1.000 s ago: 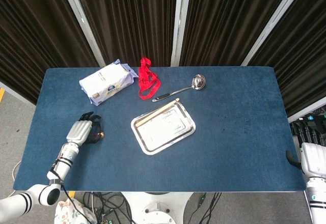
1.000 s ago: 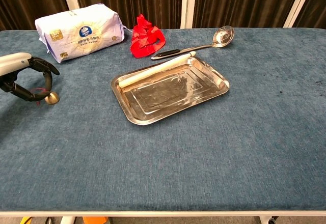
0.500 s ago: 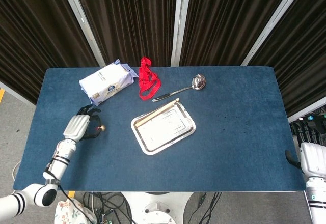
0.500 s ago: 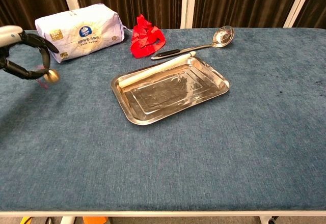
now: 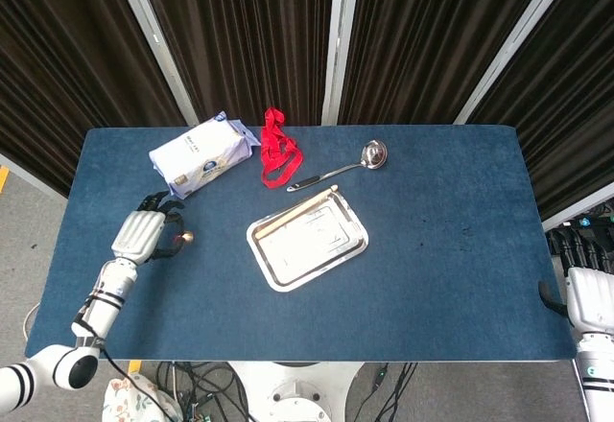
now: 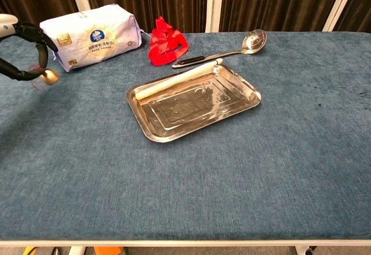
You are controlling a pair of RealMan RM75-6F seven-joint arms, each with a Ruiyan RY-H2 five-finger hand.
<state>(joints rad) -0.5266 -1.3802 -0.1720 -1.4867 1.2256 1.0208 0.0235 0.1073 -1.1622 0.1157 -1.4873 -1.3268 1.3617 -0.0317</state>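
My left hand (image 5: 144, 233) hovers over the left part of the blue table (image 5: 451, 278), just in front of the tissue pack (image 5: 201, 152). Its dark fingers (image 6: 38, 45) curl around a small brass-coloured ball (image 6: 50, 76) with a bit of red on it and hold it clear of the cloth. The same ball (image 5: 186, 238) shows at the fingertips in the head view. My white-backed right hand (image 5: 590, 312) shows at the table's right edge, near the front corner.
A steel tray (image 6: 152, 130) lies mid-table with a pale stick (image 6: 177, 78) along its far rim. Behind it are a steel ladle (image 6: 253, 39) and a bunched red ribbon (image 6: 165, 43). Dark curtains stand behind the table.
The left hand has lifted the brass ball off the cloth. Everything else lies as before.
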